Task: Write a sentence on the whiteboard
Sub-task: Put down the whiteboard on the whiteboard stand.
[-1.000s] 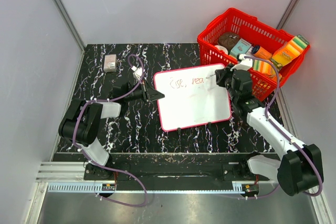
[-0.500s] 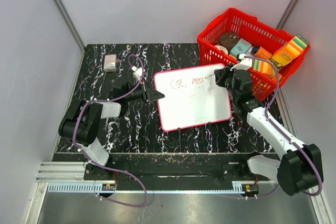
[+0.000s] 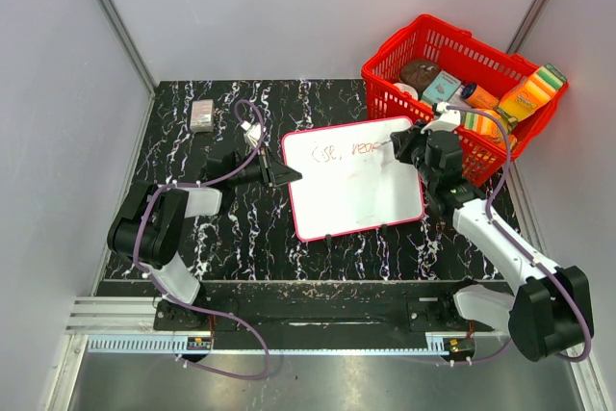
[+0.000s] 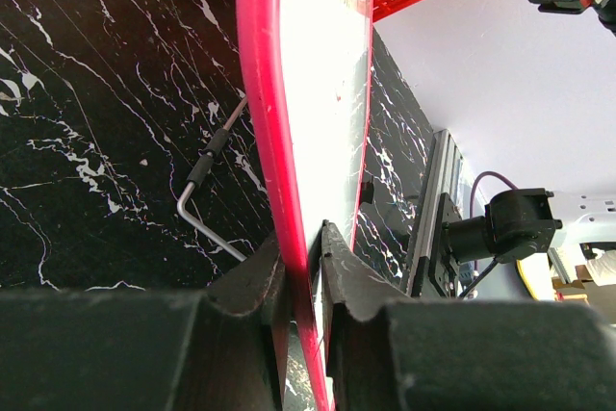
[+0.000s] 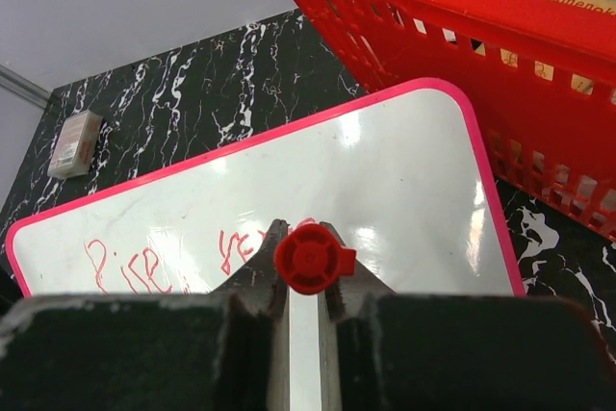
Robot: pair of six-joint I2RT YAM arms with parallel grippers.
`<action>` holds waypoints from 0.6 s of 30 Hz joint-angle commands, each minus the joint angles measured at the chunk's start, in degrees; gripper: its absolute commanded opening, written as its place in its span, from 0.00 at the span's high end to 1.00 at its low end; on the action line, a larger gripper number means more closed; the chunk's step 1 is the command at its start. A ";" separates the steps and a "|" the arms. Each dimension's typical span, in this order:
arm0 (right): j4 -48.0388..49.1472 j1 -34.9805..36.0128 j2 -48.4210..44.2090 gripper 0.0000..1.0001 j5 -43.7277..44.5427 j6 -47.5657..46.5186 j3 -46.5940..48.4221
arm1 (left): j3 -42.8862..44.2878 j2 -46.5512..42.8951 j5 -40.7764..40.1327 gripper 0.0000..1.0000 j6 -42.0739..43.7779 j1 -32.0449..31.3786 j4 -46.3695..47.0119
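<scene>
The whiteboard point(image 3: 358, 190) lies tilted on the black marble table, white with a thin red rim point(image 4: 258, 93). My left gripper point(image 3: 285, 175) is shut on its left edge, one finger on each face point(image 4: 306, 249). My right gripper point(image 3: 400, 144) is over the board's upper right part, shut on a red marker point(image 5: 310, 259) seen end-on from its back end; the tip is on the board, hidden behind that end. The sentence point(image 3: 345, 151) is red handwriting in one row along the top of the board, and in the right wrist view point(image 5: 173, 262) it ends just left of the marker.
A red basket point(image 3: 385, 93) full of packets stands at the back right, right beside the board's corner point(image 5: 433, 36). A small grey block point(image 3: 201, 115) lies at the back left. A bent wire foot point(image 4: 204, 194) props the board. Grey walls close three sides.
The red writing has grown a little to the right. My right gripper with the marker has shifted slightly rightward along the row. The left gripper and the board stay still.
</scene>
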 commanded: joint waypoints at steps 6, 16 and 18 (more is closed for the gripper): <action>-1.49 -0.33 -2.67 1.00 1.10 -0.65 -1.65 | 0.85 -1.63 -0.39 1.00 4.84 -1.08 0.72; -1.40 -0.68 -3.20 1.00 4.53 0.31 -1.03 | 0.85 -1.72 -0.39 1.00 4.75 -1.08 0.80; -0.97 -0.94 -3.55 1.00 4.71 0.57 -0.94 | 0.85 -1.72 -0.30 1.00 4.84 -1.08 0.72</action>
